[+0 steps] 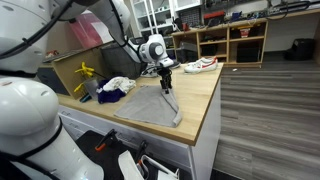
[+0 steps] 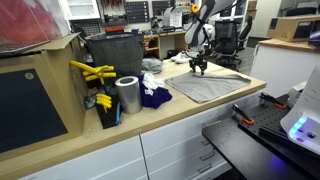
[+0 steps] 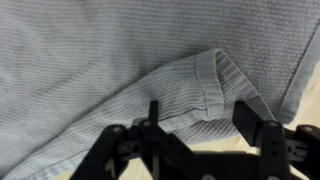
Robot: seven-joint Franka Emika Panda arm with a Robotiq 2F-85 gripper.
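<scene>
A: Cloth first: how does it look from your seat?

B: You've got one grey ribbed cloth [image 3: 110,60] lying flat on the desk [image 1: 204,97], one corner folded over. Your hand [image 1: 166,84] points straight down over that corner, fingers spread, gripping nothing. One blue rag [image 2: 154,97] lies just beside the cloth.

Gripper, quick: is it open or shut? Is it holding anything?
Gripper: open, holding nothing, just above the folded corner of the grey cloth.
</scene>
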